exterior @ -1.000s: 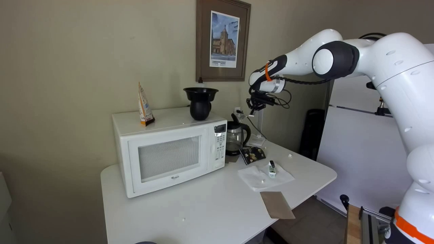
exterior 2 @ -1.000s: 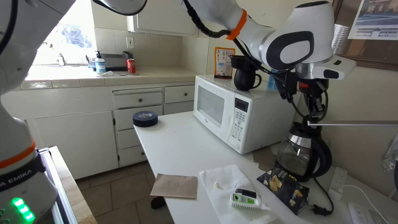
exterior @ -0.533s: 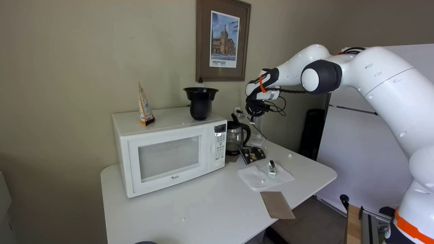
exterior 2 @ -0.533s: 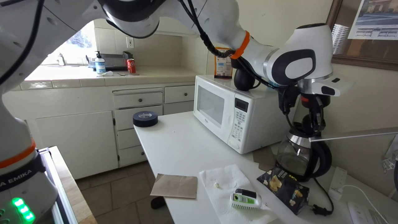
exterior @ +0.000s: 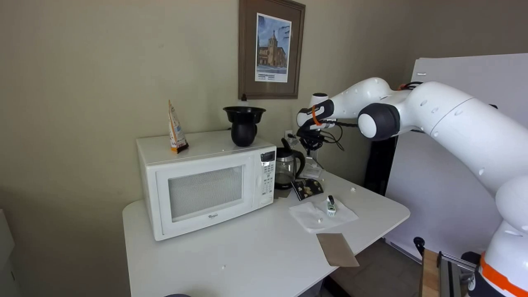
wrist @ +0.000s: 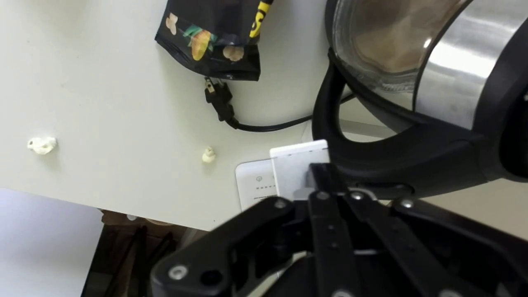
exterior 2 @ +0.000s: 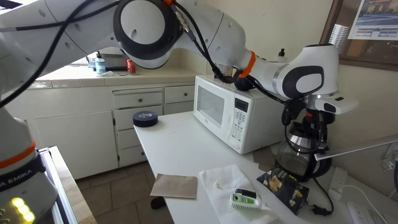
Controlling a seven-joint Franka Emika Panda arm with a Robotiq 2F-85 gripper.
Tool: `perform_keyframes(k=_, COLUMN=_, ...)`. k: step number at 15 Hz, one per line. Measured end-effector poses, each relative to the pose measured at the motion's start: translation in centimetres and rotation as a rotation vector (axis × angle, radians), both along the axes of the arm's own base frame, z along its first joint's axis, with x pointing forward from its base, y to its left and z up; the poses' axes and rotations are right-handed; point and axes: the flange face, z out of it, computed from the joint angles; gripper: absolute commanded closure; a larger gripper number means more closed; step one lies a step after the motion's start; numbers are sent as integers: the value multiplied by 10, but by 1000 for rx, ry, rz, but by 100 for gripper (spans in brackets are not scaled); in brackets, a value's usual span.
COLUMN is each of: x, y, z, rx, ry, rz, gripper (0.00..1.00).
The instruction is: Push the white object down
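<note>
Your jaws are standing together just over the white object (wrist: 291,169) that's jutting above the desk (exterior 2: 180,149) near the kettle (wrist: 449,74); you're likely facing something light, stiff, slick, best pressed near its tip.

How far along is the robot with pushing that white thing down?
Done: in an exterior view, the white object has swung lower over the last second. In hand: the gripper overlaps its end in the wrist view, apparently pressing. Left: perhaps more pushing; its end appears raised above the table.
</note>
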Motion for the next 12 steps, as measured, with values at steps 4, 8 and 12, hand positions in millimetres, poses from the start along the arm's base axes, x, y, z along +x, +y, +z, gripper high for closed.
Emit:
perform_keyframes(k=4, x=1, y=-14, z=-12, rx=7, ry=5, rz=-67, gripper=100)
perform_keyframes(k=8, x=-4, y=-27, z=-25, rx=15, ry=10, rz=-109, gripper=100)
perform_keyframes(k=12, x=-10, y=-38, z=-37, rx=12, ry=4, rz=-149, gripper=100)
